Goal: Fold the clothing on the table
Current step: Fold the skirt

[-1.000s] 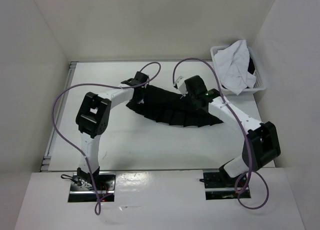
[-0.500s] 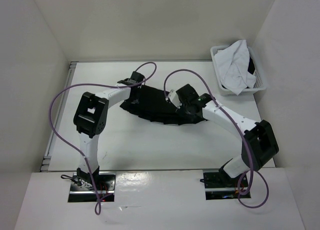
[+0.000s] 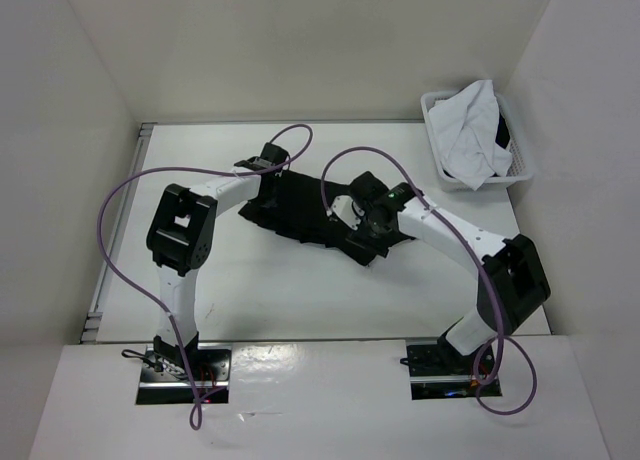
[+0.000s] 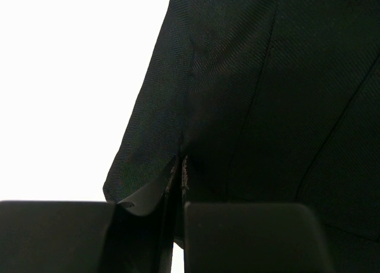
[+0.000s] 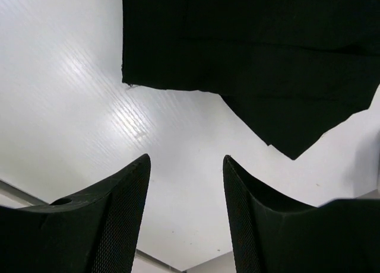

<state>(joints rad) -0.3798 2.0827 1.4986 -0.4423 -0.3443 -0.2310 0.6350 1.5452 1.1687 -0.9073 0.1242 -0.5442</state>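
A large matte white rectangular table (image 3: 250, 300) carries a black pleated skirt of thin fabric (image 3: 300, 212), bunched near its middle. The left gripper (image 4: 180, 181) is pressed together, pinching the skirt's left edge. The right gripper (image 5: 186, 163) hangs spread and empty, just beside the skirt's near right edge.

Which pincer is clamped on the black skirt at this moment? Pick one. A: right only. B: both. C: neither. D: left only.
D: the left pincer is shut on a fold of the skirt, while the right pincer hangs open above the table with nothing in it.
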